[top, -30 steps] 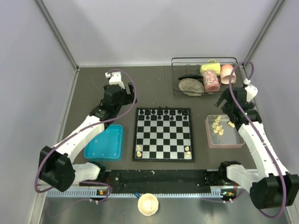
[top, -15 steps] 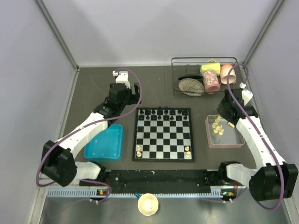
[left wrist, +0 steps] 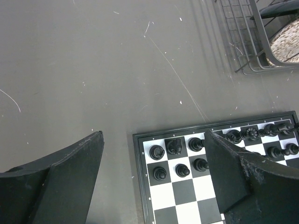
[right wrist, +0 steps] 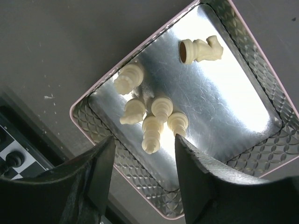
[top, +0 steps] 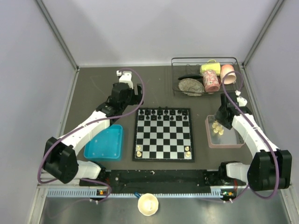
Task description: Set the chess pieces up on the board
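Right of the board, my right gripper hangs over the tray, jaws apart around one of the cream chess pieces lying there, not touching it. At the board's far-left corner, my left gripper gapes wide, empty.

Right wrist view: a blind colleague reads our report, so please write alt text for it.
Six cream chess pieces lie in a shiny pink-rimmed tray, five clustered and one apart. The right gripper's two dark fingers frame the bottom of the view, jaws apart, one piece showing in the gap between them. A chessboard corner shows at lower left.
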Tool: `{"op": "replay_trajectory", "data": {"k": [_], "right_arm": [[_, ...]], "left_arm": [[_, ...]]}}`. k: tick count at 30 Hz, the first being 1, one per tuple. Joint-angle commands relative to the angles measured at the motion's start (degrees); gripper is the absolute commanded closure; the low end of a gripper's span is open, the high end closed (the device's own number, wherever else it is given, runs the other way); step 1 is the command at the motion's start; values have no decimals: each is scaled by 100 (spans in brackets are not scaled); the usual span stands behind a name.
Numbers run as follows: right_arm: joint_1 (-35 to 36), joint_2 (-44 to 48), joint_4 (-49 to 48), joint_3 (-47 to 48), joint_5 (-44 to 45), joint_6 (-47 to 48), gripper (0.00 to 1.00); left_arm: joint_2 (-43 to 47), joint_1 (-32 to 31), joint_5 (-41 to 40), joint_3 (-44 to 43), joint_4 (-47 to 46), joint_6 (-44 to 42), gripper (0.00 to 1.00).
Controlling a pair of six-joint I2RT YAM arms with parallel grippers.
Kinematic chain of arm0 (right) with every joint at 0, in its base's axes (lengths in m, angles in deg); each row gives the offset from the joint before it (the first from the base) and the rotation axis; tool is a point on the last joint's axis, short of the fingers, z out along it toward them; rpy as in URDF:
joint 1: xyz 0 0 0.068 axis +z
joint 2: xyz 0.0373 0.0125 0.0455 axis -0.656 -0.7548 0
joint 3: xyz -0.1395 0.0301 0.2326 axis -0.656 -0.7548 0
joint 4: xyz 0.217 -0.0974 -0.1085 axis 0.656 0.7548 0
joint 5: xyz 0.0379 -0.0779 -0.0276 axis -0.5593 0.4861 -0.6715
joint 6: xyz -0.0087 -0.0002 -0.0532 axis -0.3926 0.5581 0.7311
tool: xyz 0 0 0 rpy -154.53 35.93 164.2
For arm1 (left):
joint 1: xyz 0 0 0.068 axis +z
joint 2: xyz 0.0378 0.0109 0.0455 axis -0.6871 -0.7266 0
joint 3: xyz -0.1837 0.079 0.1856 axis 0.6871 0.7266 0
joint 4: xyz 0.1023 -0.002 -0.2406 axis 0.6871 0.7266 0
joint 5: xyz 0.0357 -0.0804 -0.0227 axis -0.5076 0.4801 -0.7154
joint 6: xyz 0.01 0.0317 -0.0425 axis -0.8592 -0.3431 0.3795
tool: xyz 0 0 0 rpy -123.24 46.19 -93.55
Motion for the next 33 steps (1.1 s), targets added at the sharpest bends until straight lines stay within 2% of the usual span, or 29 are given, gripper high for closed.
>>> {"op": "replay_trajectory", "data": {"k": [1,14,18,23,33], "right_arm": [[-135,11,-241,-79,-182,-77,49],[-170,46,-241,-404,-438,-261,55],[-179,28,-241,-448,-376,-305,62],[-214,55,-241,-430,-350,-306,65],[-284,63,-241,-474,-253,-270,68]], "left_arm": [[-74,-60,74,-277,-146,-105,8],[-171,-87,82,-286,-155,-158,8],[-189,-87,100,-277,-172,-157,8],[-180,-87,109,-268,-172,-166,8],[-189,-96,179,-259,-181,-140,8]]}}
